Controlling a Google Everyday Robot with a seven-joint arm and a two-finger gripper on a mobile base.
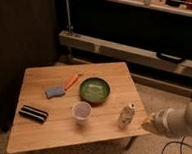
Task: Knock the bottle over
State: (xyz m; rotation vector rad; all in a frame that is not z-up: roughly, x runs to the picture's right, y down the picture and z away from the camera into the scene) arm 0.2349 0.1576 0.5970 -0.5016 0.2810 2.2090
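Observation:
The bottle (127, 115) is small, clear plastic with a white cap and a pale label. It stands upright near the front right corner of the wooden table (39, 137). My gripper (150, 124) is at the end of the white arm (180, 121), low at the right. It sits just past the table's right edge, a short way right of the bottle and apart from it.
A translucent cup (82, 111) stands left of the bottle. A green bowl (94, 89) is behind them. A blue sponge (54, 92), an orange stick-like item (72, 80) and a black flat object (34, 113) lie on the table's left half. A metal shelf rack (117, 45) stands behind the table.

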